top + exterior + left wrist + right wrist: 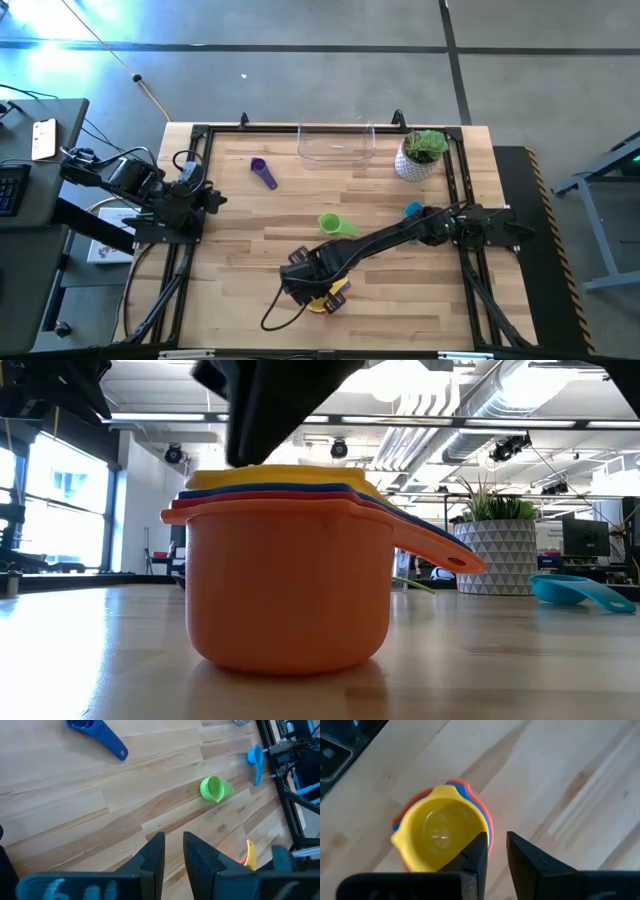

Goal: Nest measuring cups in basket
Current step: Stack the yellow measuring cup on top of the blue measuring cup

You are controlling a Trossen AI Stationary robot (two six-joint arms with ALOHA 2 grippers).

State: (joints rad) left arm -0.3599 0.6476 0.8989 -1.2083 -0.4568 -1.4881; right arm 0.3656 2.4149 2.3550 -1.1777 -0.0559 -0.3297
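The stack of cups [290, 575], orange outside and yellow on top, sits at the table's [420, 300] near edge, outside the basket [337, 143]. The right pincer [495, 852] hangs over the rim, fingers a little apart, holding nothing. It should drop straight down, one finger inside the yellow cup [437, 835], and pinch the wall gently.

- A stack of nested cups [290, 575] is sitting upright at the lower middle of the high view: the orange cup [288, 595] outermost, red and blue rims showing above it, the yellow cup [437, 836] innermost and topmost.
- The green cup [336, 225] is sitting with its opening up near the centre of the high view.
- The purple cup [263, 172] is resting in the upper left part.
- The teal cup [411, 210] is lying right of centre.
- The clear basket [337, 144] is standing at the upper middle edge, holding no cups.
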